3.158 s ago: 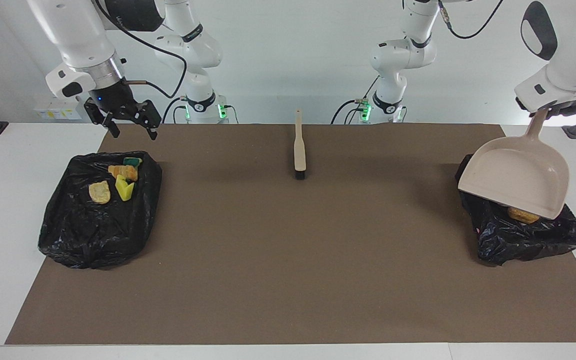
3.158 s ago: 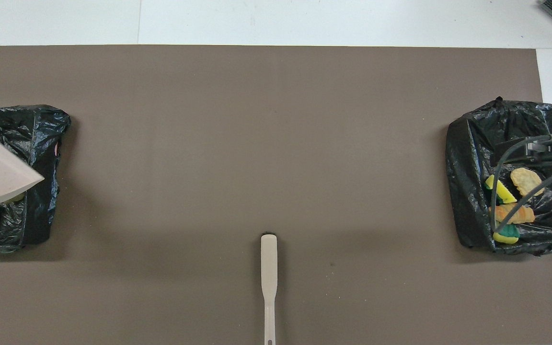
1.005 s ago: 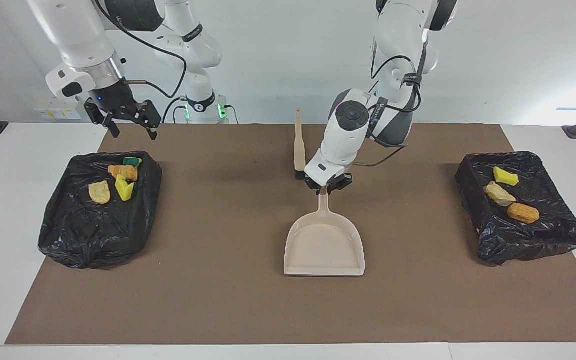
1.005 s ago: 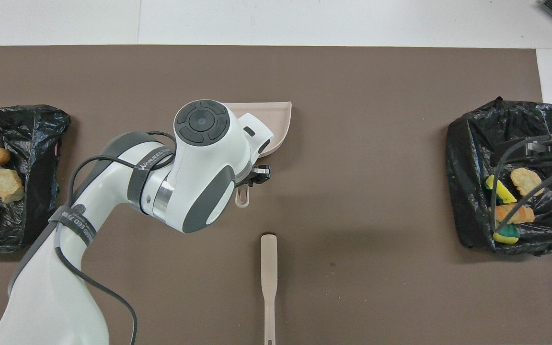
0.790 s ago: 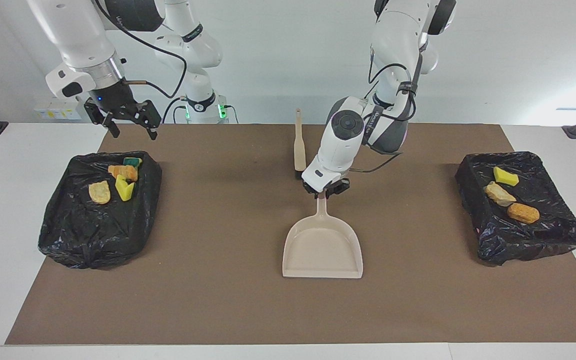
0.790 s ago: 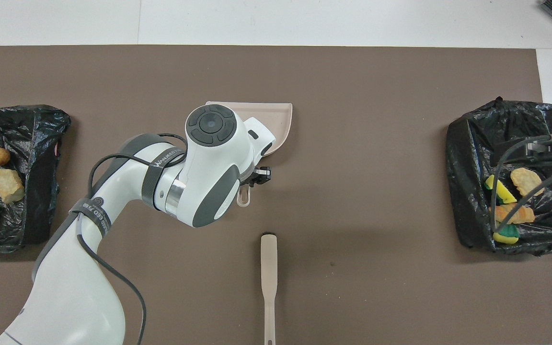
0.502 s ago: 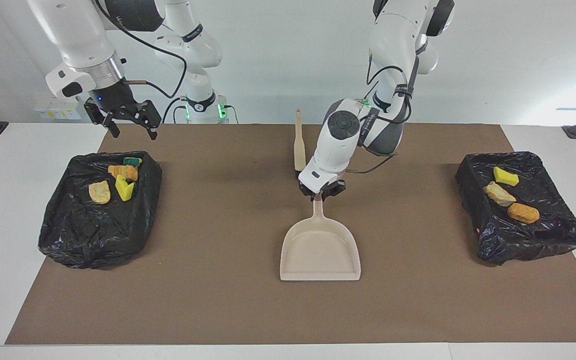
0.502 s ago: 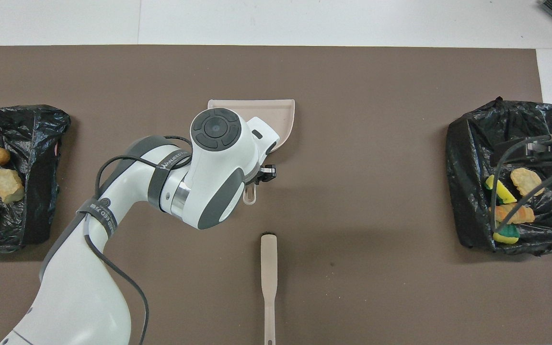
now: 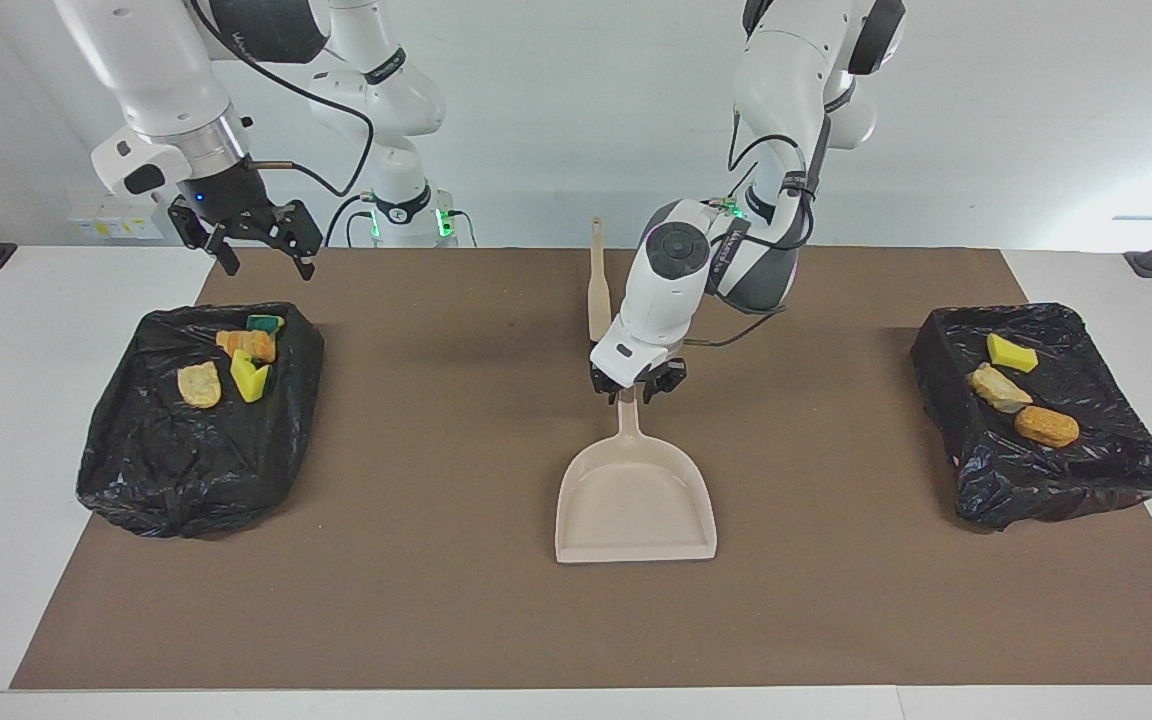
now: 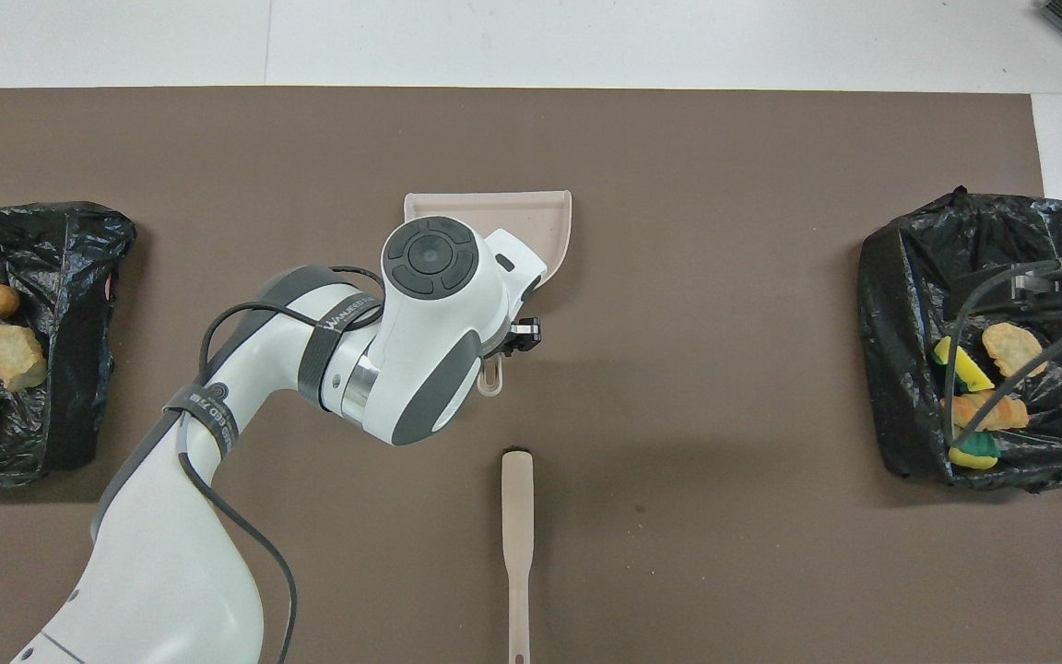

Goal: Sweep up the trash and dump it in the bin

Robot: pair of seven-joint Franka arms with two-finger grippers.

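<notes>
The beige dustpan [image 9: 636, 500] lies flat on the brown mat, mouth away from the robots; my left arm hides much of the dustpan [image 10: 545, 214] in the overhead view. My left gripper [image 9: 628, 388] is at the tip of its handle. The trash lies in two black-bagged bins. The bin [image 9: 166, 480] at the right arm's end holds several scraps [image 9: 201, 385]. The bin [image 9: 1066, 480] at the left arm's end holds a yellow sponge piece [image 9: 1011, 352] and two orange-brown chunks [image 9: 1046, 426]. My right gripper [image 9: 258, 247] waits open and empty in the air over its bin.
The beige brush [image 9: 598, 290] lies on the mat nearer to the robots than the dustpan, handle toward them; the same brush [image 10: 517, 516] shows in the overhead view. The brown mat [image 9: 436, 600] covers most of the white table.
The dustpan, earlier tipped over the bin at the left arm's end, now lies mid-mat. Over the last second the left gripper and dustpan slid slightly toward the right arm's end. The right arm stayed still.
</notes>
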